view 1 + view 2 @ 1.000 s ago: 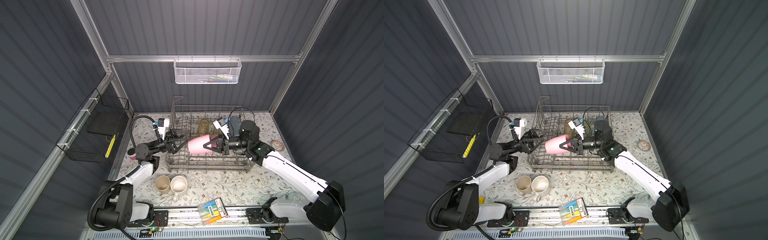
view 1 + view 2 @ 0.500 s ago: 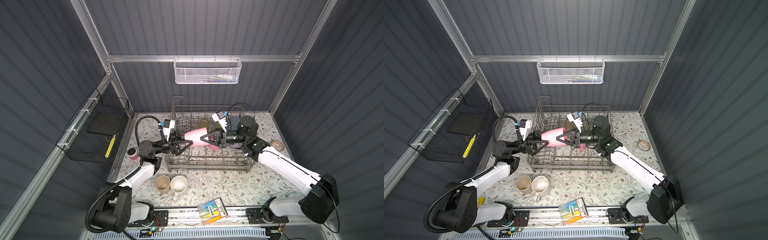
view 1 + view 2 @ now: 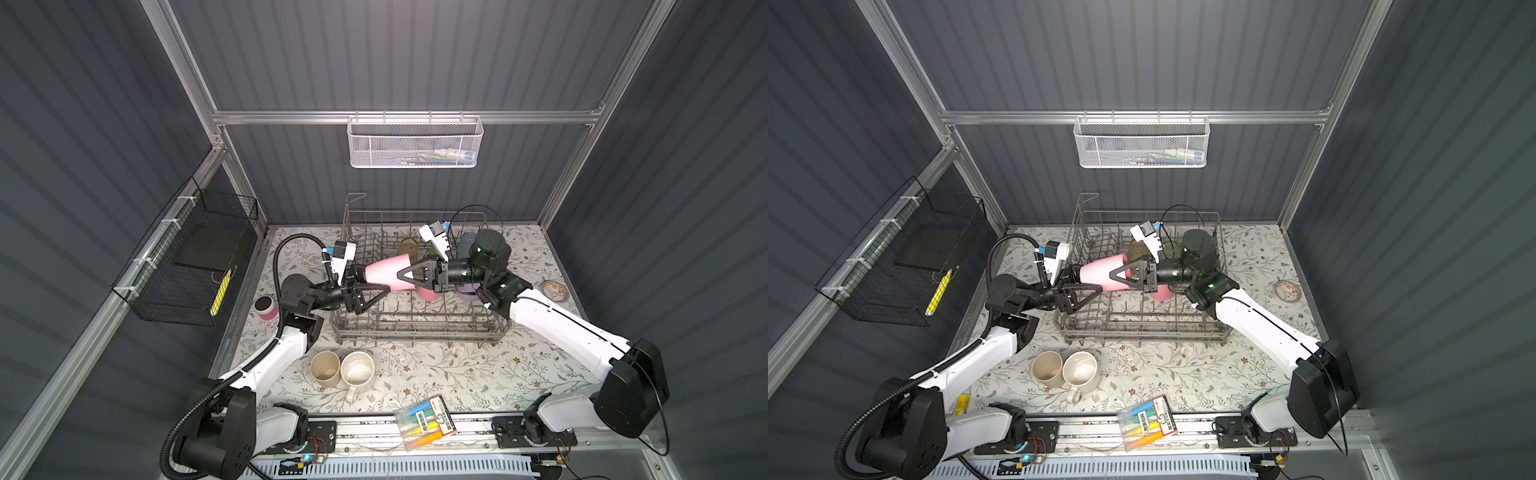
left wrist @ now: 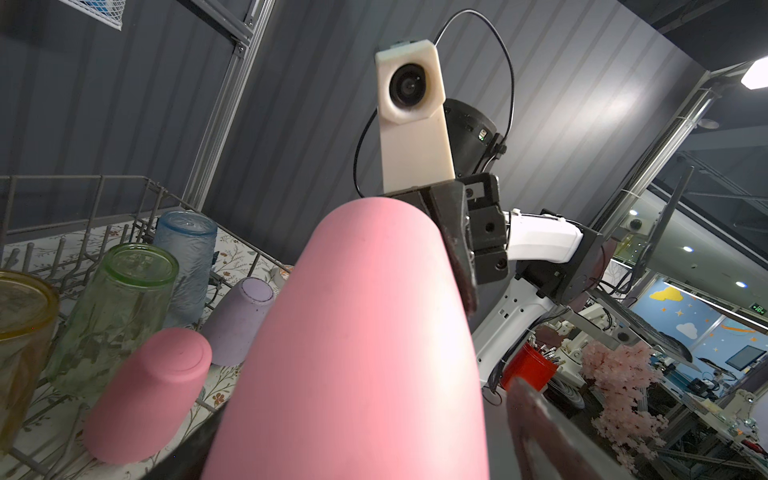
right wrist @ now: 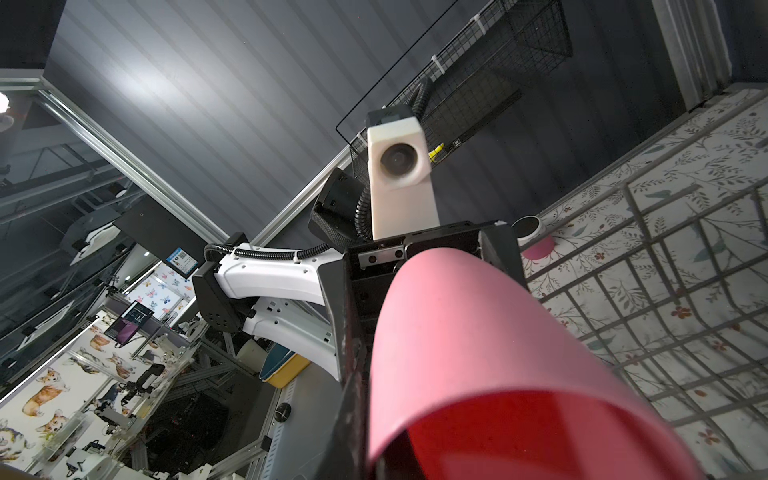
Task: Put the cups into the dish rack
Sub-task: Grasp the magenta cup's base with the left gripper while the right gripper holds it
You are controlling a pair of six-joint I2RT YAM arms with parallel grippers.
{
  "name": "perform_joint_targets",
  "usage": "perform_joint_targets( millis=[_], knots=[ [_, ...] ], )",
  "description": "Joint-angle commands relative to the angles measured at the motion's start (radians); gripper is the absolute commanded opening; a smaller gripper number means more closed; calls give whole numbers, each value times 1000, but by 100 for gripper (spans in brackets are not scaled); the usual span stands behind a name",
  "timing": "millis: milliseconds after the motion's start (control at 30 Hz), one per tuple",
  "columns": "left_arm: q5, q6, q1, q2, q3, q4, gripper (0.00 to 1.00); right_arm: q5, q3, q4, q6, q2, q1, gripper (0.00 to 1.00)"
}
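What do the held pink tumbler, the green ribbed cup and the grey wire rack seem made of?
Held pink tumbler: probably matte plastic; opaque, soft even sheen. Green ribbed cup: likely glass, glossy, see-through. Grey wire dish rack: metal wire, dull, brownish in places.

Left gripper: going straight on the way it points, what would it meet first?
Probably the pink tumbler: its base end sits between the open fingers of the left gripper, its rim pinched by the right gripper.
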Motion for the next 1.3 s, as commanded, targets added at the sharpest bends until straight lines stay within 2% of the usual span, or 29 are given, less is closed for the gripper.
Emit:
perform_joint_targets(
  millis=[0,667,833,1133,1200,1267],
  knots=[
    [5,27,-8,-20,25,9,91,-4,7,34,7,-5,-4,0],
    [0,36,-7,-20,21,7,90,-18,-37,63,32,-7,2,0],
    [5,36,-9,-19,21,9,77,-27,-35,88,48,5,4,0],
    [5,33,-9,-25,16,15,60,-32,-33,123,73,21,4,0],
    [4,30,-9,-29,14,21,55,-31,-35,118,70,16,5,4],
    [2,25,-9,-32,13,31,55,-28,-33,102,60,9,3,10]
  ],
)
